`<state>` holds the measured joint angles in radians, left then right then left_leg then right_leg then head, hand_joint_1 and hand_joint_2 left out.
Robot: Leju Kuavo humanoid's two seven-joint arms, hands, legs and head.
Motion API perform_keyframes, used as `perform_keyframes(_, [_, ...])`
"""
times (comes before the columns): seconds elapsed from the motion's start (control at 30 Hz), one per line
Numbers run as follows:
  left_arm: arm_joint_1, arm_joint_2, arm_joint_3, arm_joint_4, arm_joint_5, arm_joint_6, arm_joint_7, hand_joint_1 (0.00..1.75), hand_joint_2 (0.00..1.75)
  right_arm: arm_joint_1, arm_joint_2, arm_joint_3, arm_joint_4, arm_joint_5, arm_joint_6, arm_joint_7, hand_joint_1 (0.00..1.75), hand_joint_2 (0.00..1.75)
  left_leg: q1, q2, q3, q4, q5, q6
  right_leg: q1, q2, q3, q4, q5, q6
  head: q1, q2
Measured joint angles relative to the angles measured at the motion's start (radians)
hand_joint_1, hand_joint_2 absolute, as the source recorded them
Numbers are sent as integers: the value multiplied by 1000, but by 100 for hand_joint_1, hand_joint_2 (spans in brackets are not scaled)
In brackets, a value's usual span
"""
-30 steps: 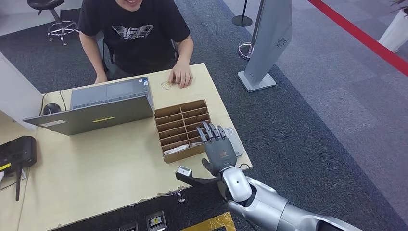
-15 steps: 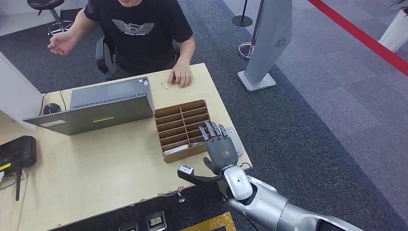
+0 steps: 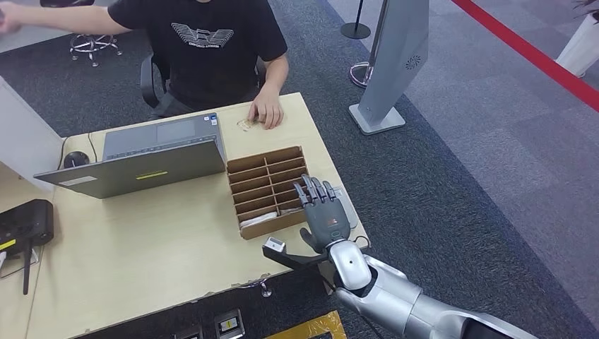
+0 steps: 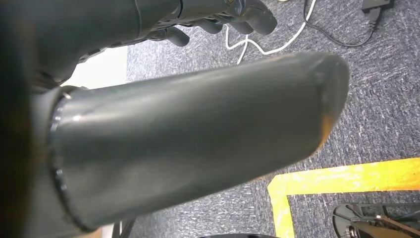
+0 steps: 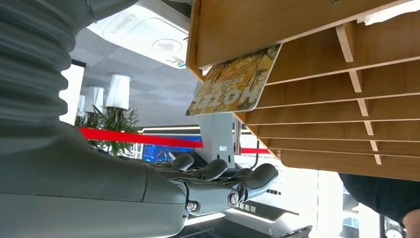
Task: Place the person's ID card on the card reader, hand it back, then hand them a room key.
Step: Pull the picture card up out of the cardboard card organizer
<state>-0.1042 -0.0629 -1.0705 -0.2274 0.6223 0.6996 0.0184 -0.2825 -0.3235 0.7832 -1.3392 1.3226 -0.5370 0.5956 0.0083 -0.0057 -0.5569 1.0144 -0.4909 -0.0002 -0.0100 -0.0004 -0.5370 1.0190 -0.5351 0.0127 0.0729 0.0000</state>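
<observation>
My right hand (image 3: 324, 212) hovers with fingers stretched flat and nothing in it, over the right end of the cardboard card organizer (image 3: 263, 185) and the white card reader (image 3: 346, 205) beside it. In the right wrist view the hand's fingers (image 5: 218, 173) lie straight; a printed room key card (image 5: 233, 82) sticks out of an organizer slot, next to the card reader (image 5: 143, 32). A person in a black shirt (image 3: 208, 49) sits across the table, one hand (image 3: 265, 113) resting beside a small card (image 3: 245, 125). My left hand (image 4: 218, 15) hangs over the floor, holding nothing.
An open laptop (image 3: 141, 155) stands at the table's far left with a mouse (image 3: 74, 159) beside it. A black device (image 3: 25, 222) sits on the side desk. A grey kiosk stand (image 3: 392, 63) rises right of the table (image 3: 141, 261). A black bracket (image 3: 282, 254) juts from my right wrist.
The person's free arm has swung up and out toward the far left. My right hand has drifted slightly to the right over the card reader.
</observation>
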Motion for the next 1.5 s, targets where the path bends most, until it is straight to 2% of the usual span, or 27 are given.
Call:
perform_keyframes(1.07, [2,0,24,0,-39,0,-4,0,0,-7,0,-3,16,18,-9,23,0,175,0,0,0,0,0,0,0,0,0,0,0,0,0,0])
perform_keyframes(1.5, [3,0,24,0,-46,0,-4,0,0,-2,0,-13,16,24,-5,31,15,175,0,0,0,0,0,0,0,0,0,0,0,0,0,0])
